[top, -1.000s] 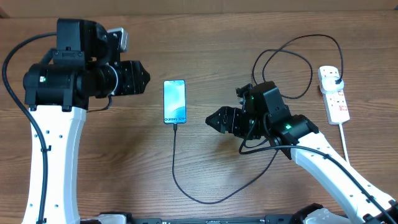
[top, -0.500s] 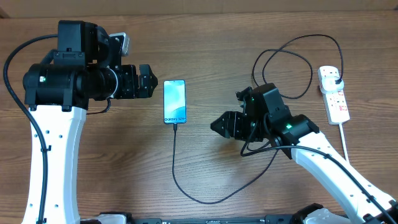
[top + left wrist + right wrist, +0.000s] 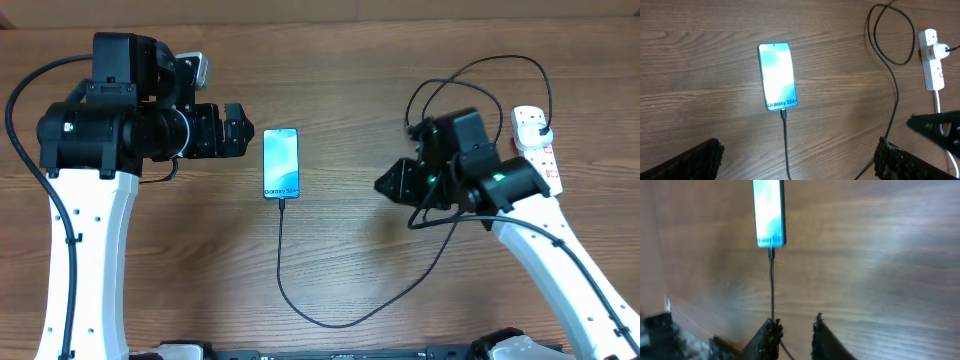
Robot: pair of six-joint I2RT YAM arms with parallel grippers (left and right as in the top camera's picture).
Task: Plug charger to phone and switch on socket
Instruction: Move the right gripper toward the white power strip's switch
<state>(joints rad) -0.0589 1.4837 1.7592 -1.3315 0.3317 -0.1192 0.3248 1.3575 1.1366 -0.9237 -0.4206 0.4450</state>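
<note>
Charger (image 3: 281, 262) tip is sitting in the phone (image 3: 281, 162), so plugging looks done. I am keeping my left pincer (image 3: 242, 133) wide open and empty beside the phone. My right pincer (image 3: 794, 326) is nearly closed, holding nothing. Socket (image 3: 537, 150) behind it is waiting for its switch.

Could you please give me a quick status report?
Left tool open, empty. Right tool nearly closed, empty. Thin black charger cable in teal-screened phone. White socket strip untouched, path clear.

You have the phone (image 3: 281, 163) lying mid-tabletop (image 3: 330, 80), the charger (image 3: 300, 300) plugged into its near end and looping right to the socket (image 3: 536, 150) by the right edge.
</note>
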